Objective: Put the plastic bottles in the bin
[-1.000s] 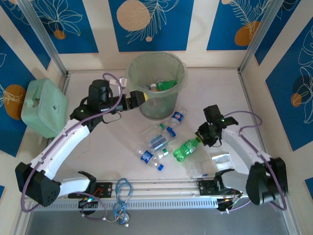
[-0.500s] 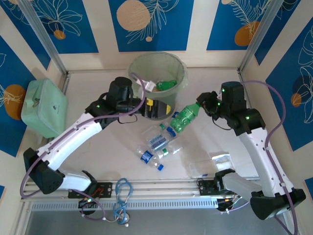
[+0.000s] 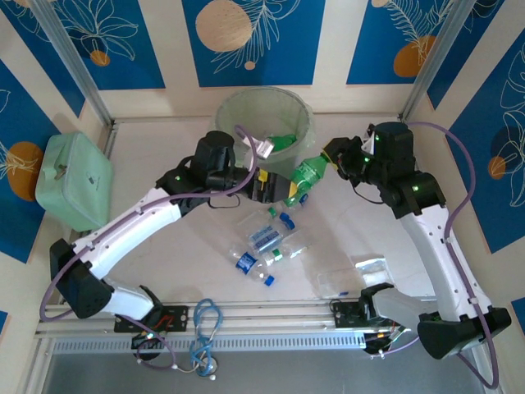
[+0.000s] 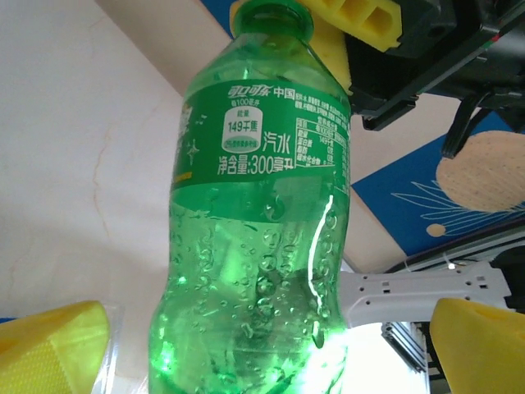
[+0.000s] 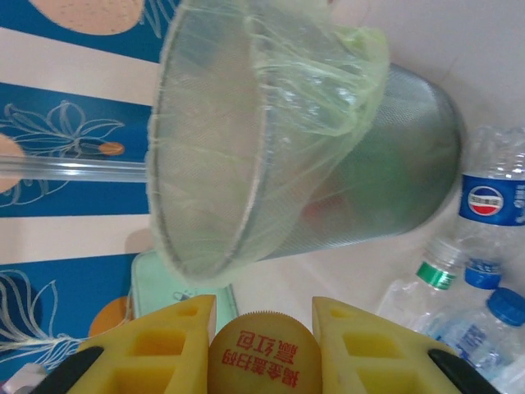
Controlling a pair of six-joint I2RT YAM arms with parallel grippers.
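Note:
A green plastic bottle (image 3: 306, 173) hangs tilted in the air just right of the bin (image 3: 238, 103), a round translucent bucket with a pale green liner. My right gripper (image 3: 332, 156) is shut on its yellow cap (image 5: 262, 357), with the bin (image 5: 394, 189) right ahead in the right wrist view. My left gripper (image 3: 279, 189) stands wide open at the bottle's lower end. In the left wrist view the green bottle (image 4: 254, 246) rises between the yellow fingers (image 4: 49, 349) without touching them. Another green bottle (image 3: 283, 141) lies in the bin. Clear blue-capped bottles (image 3: 262, 238) lie on the table.
A mint-green boxy case (image 3: 72, 179) sits at the left wall. Flat clear plastic bags (image 3: 369, 267) lie at the right front. A blue looped cord (image 3: 205, 328) rests on the front rail. Walls close the table on three sides.
My right gripper has lifted the green bottle off the table and carried it up toward the bin. My left arm has swung right from the bin's side to the bottle, jaws opening fully.

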